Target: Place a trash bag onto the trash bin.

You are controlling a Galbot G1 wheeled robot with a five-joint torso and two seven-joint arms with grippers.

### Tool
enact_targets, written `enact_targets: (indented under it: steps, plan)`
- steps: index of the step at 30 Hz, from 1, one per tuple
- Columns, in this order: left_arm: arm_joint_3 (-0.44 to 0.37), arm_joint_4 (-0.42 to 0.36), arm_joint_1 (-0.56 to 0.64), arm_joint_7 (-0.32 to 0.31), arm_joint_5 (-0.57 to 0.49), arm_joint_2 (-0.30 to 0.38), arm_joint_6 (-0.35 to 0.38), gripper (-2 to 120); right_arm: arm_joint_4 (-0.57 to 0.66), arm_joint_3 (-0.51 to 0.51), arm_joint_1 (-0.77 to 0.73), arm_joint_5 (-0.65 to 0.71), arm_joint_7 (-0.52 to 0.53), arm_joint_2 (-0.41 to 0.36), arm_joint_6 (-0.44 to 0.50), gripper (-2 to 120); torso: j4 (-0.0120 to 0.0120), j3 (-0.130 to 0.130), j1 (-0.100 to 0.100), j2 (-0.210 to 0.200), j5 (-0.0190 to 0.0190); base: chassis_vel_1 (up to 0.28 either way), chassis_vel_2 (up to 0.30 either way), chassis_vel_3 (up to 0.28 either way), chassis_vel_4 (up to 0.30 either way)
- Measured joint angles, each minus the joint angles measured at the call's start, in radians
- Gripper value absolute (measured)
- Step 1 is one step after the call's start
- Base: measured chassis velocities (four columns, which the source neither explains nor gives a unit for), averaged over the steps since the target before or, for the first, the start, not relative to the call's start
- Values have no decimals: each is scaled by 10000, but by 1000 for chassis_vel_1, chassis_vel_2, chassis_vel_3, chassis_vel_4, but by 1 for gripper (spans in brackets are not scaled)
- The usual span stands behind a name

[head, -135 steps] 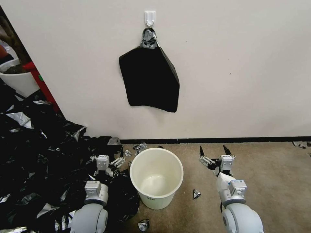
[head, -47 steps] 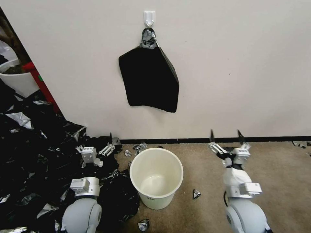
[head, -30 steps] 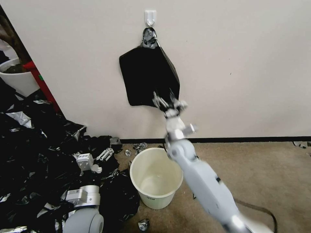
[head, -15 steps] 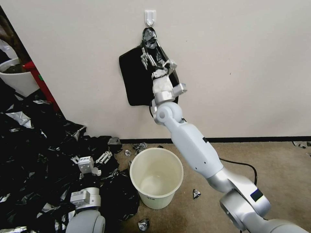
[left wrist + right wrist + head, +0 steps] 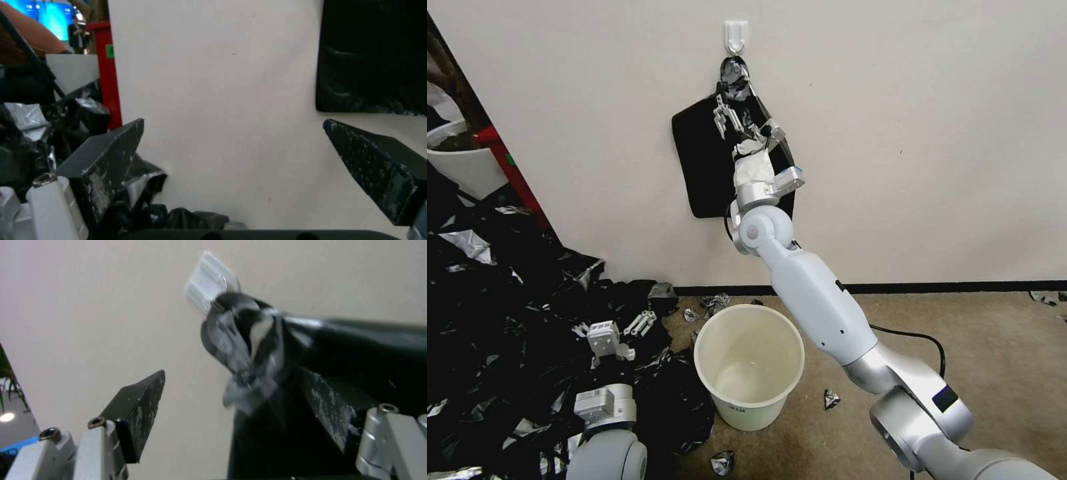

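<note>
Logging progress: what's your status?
Right gripper open, raised at hanging black pack on hook. Left gripper open, well above shreds. Bin unlined. Nothing blocking.

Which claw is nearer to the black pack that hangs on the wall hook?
Right. The right claw is open at the black pack's pinched top; the left claw is well above the floor.

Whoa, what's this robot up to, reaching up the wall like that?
Its right gripper is raised to a black pack hanging from a white wall hook, fingers open just below the pack's pinched top and not gripping anything. The left gripper is held open, well above a heap of black plastic shreds. The white trash bin stands bare on the floor, no bag on it.
</note>
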Motion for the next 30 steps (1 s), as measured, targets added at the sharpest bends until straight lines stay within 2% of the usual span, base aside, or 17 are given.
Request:
enact_targets:
  steps: [5,7,8,10,11,15,19,21,22,24,30]
  plan:
    - [-12,-53,-10,-105,-9,54,16,100,-449,83,469,126,25,142,-9,72,1,0,0,0,-1,0,0,0,0]
    - [-31,-66,-13,-143,-9,87,20,100,-663,125,614,192,26,168,-13,61,0,0,0,0,0,0,0,0,0]
    - [-31,-66,-13,-143,-9,87,20,100,-663,125,614,192,26,168,-13,61,0,0,0,0,0,0,0,0,0]
    - [-34,-64,-18,-179,-9,116,21,100,-807,163,694,223,-7,178,-18,51,0,0,0,0,0,0,0,0,0]
    - [-34,-64,-18,-179,-9,116,21,100,-807,163,694,223,-7,178,-18,51,0,0,0,0,0,0,0,0,0]
    - [-19,12,-63,-242,5,151,30,100,-970,257,722,231,-188,225,-20,32,0,0,0,0,0,0,0,0,0]
    - [0,51,-95,-288,26,160,41,100,-972,282,693,231,-264,239,-11,24,1,0,-1,0,0,0,0,0,0]
    - [10,86,-122,-322,61,166,51,100,-1003,309,675,253,-455,245,8,11,0,0,0,0,0,0,0,0,0]
    - [10,86,-122,-322,61,166,51,100,-1003,309,675,253,-455,245,8,11,0,0,0,0,0,0,0,0,0]
    - [12,103,-131,-343,92,181,53,100,-1075,336,699,275,-632,252,44,1,0,0,0,1,0,0,0,0,0]
    - [9,198,-169,-427,207,186,57,100,-1143,422,747,367,-1028,264,139,0,0,0,0,0,0,0,0,0,0]
